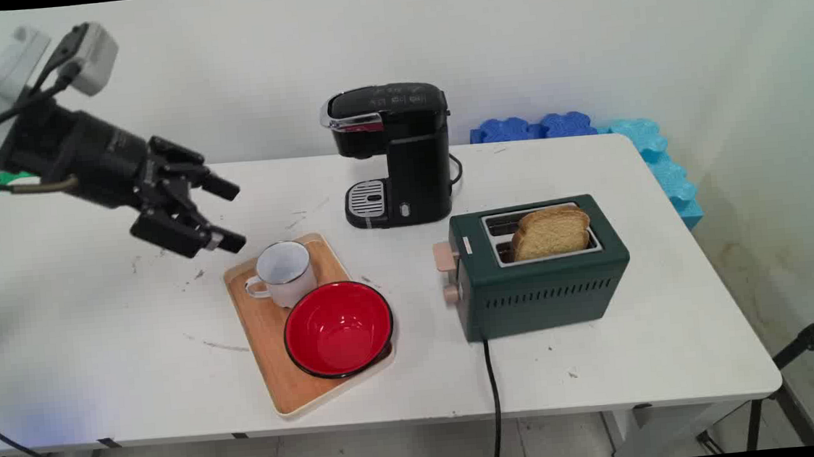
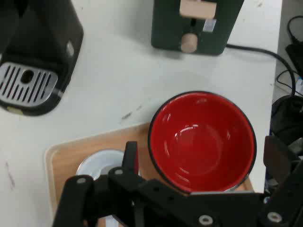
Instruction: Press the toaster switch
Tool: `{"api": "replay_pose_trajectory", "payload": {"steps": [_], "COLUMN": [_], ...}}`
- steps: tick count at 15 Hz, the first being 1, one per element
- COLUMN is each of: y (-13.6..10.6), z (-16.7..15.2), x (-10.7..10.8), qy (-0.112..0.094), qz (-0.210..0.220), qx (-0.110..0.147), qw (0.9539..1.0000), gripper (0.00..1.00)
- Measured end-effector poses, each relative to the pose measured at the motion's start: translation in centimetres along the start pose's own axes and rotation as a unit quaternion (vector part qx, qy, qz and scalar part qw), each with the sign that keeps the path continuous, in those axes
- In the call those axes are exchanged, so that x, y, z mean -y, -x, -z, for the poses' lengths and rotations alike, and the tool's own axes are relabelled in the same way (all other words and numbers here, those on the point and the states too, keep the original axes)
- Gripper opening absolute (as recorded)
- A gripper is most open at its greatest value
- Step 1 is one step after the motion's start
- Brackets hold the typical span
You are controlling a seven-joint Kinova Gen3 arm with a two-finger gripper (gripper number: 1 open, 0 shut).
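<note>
My black gripper (image 1: 233, 217) hangs open above the table, just left of and above a white enamel mug (image 1: 283, 271), with nothing between its fingers. The mug stands at the far end of a wooden tray (image 1: 259, 338), and a red bowl (image 1: 338, 328) with a black rim sits right beside it on the same tray. In the hand view the gripper (image 2: 203, 158) looks down on the red bowl (image 2: 201, 139). There its linkage partly hides the mug (image 2: 97, 163) on the tray (image 2: 80, 149).
A black coffee maker (image 1: 394, 157) stands at the back middle of the table. A dark green toaster (image 1: 541, 269) with a bread slice (image 1: 551, 232) in its slot stands to the right, its black cable (image 1: 490, 374) running off the front edge. Blue foam (image 1: 588, 127) lies behind the table.
</note>
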Motion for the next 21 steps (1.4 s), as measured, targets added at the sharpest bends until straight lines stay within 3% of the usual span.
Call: {"api": "replay_pose_trajectory", "payload": {"steps": [5,14,15,21], "y": [-4.3,-12.5,-13.1,-14.3], "z": [-1.5,-7.6,-8.4,-12.0], "x": [-0.5,-1.8,-1.8,-1.6], "qy": [0.003,0.017,0.018,0.027], "qz": [-0.019,-0.052,-0.058,-0.080], "qx": [-0.016,-0.046,-0.045,-0.032], "qw": [0.9997,0.9974,0.9971,0.9959], "gripper": [1.00,1.00,0.00,0.00]}}
